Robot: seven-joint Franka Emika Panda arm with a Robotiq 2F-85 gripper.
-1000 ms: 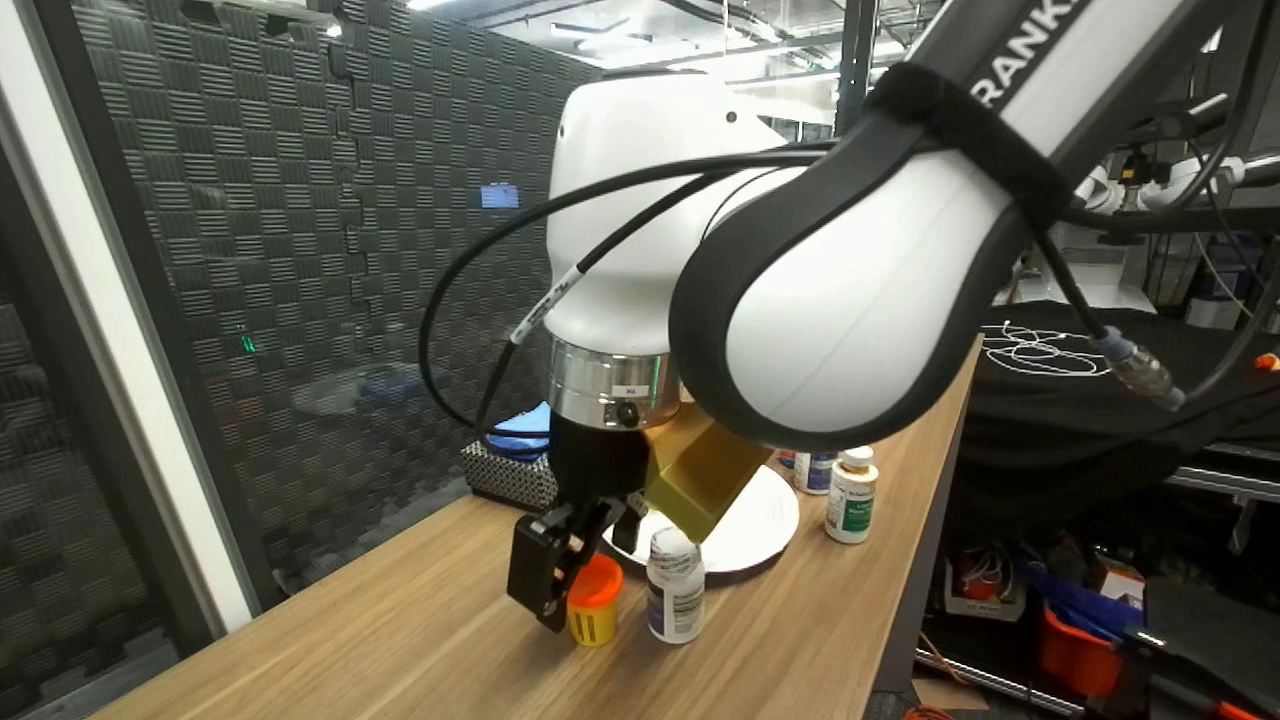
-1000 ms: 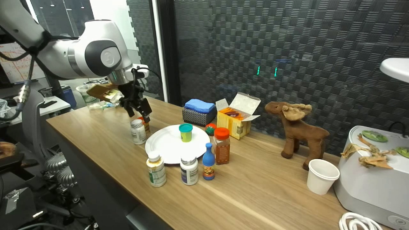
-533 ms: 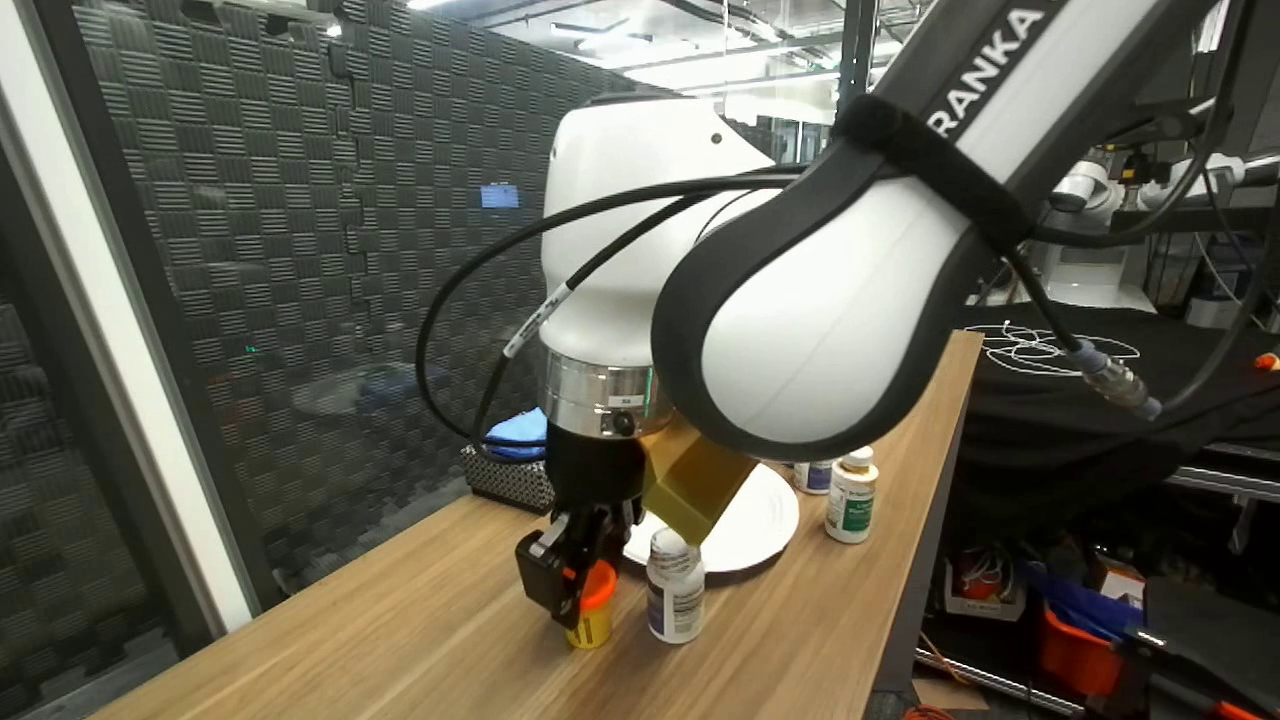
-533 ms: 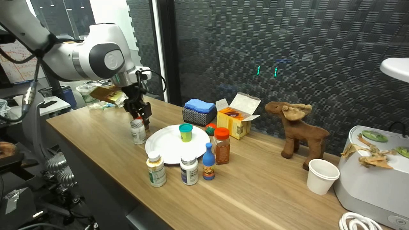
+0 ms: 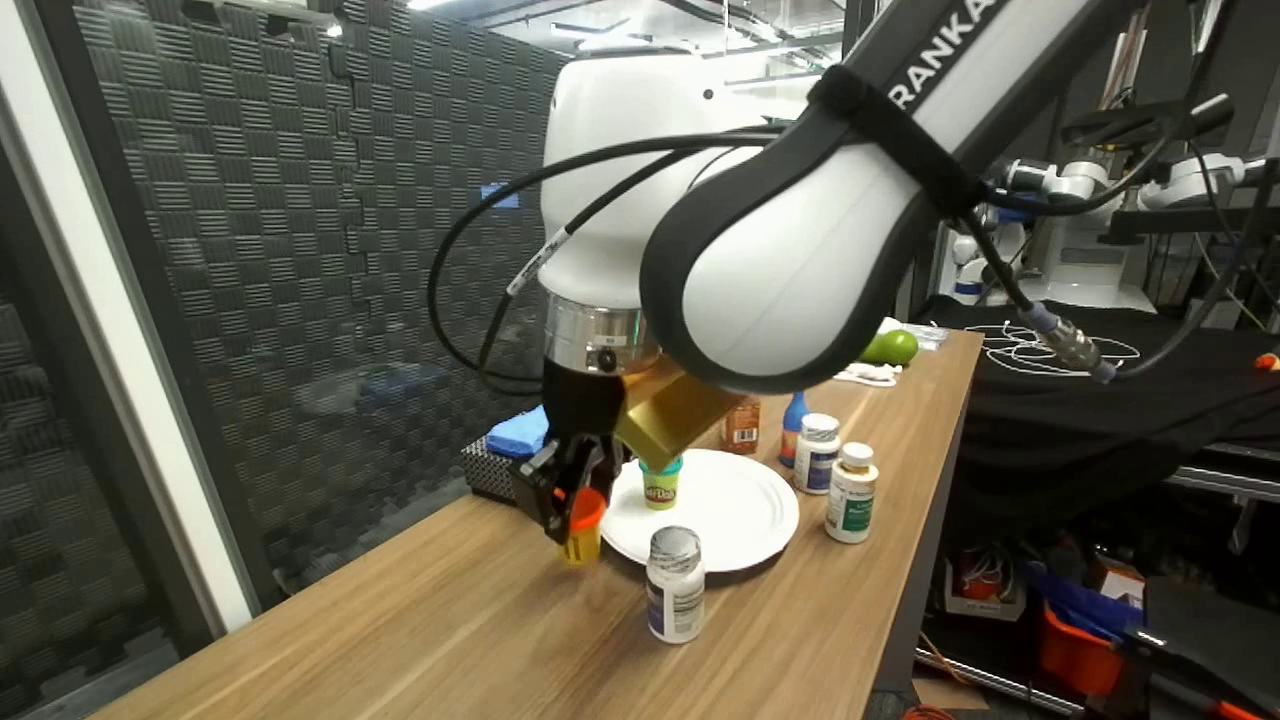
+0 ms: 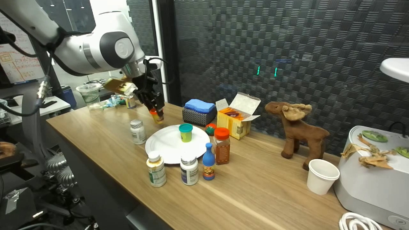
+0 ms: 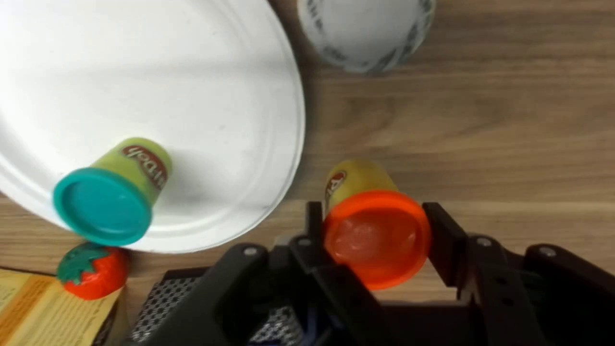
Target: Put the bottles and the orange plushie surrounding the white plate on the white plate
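Observation:
My gripper (image 7: 375,209) is shut on a yellow tub with an orange lid (image 7: 377,240), one finger on each side of the lid. The tub hangs tilted above the table beside the white plate (image 6: 169,145). On that plate stands a green tub with a teal lid (image 7: 115,192). Around it, the bottles stand upright: a white bottle (image 5: 676,590), a green-labelled one (image 6: 156,171), another white one (image 6: 189,172), a slim blue bottle (image 6: 208,163) and a reddish jar with a red cap (image 6: 221,148). The orange plushie is hidden or out of view.
Behind the plate are a grey basket with blue cloth (image 6: 198,114), an open yellow carton (image 6: 235,124) and a small red-and-green round thing (image 6: 210,129). A brown moose toy (image 6: 302,134), paper cups (image 6: 321,179) and a white appliance (image 6: 367,179) stand farther along.
The gripper has come down around the orange-lidded tub and closed on it. Tub and gripper have since risen off the table and moved toward the basket side, away from the white bottle.

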